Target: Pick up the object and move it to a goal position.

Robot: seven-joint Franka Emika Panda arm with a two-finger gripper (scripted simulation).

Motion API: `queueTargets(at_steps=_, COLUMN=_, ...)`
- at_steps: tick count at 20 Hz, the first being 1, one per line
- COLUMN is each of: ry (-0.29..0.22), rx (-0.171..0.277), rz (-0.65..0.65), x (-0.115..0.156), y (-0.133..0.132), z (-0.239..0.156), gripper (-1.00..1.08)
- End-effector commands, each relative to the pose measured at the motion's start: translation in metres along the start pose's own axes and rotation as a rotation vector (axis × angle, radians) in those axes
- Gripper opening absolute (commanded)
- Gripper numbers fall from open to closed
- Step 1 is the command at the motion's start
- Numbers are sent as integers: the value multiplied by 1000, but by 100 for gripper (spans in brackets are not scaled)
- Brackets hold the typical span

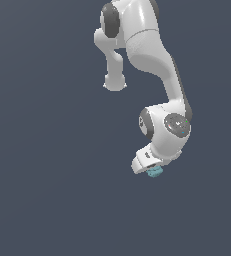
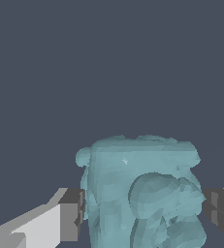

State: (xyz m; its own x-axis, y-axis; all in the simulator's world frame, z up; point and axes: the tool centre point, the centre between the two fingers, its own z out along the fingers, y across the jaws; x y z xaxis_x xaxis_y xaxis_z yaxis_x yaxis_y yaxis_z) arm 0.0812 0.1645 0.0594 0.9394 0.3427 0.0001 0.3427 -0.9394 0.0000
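Now object (image 2: 141, 193) sits between end effector (image 1: 152, 169) fingers (image 2: 71, 215), pads flanking both sides, seemingly clamped on it. Object directly under arm, low in exterior view. No goal marker visible.

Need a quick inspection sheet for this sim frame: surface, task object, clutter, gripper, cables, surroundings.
Surface: plain dark blue-grey ground, no markings.
Job's things: pale teal bumpy object sits between the fingers; in the exterior view it peeks out under the hand. No goal marker seen.
Clutter: nothing seen.
Grippers: gripper has dark pads at both sides of the object, apparently touching; whether it is lifted cannot be told.
Cables: nothing seen.
Surroundings: white arm only; nothing else seen.
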Motion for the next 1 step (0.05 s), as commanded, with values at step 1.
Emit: queueTargets(at_steps=1, ry=0, rx=0, rz=1, x=1, y=0, z=0, gripper=-100)
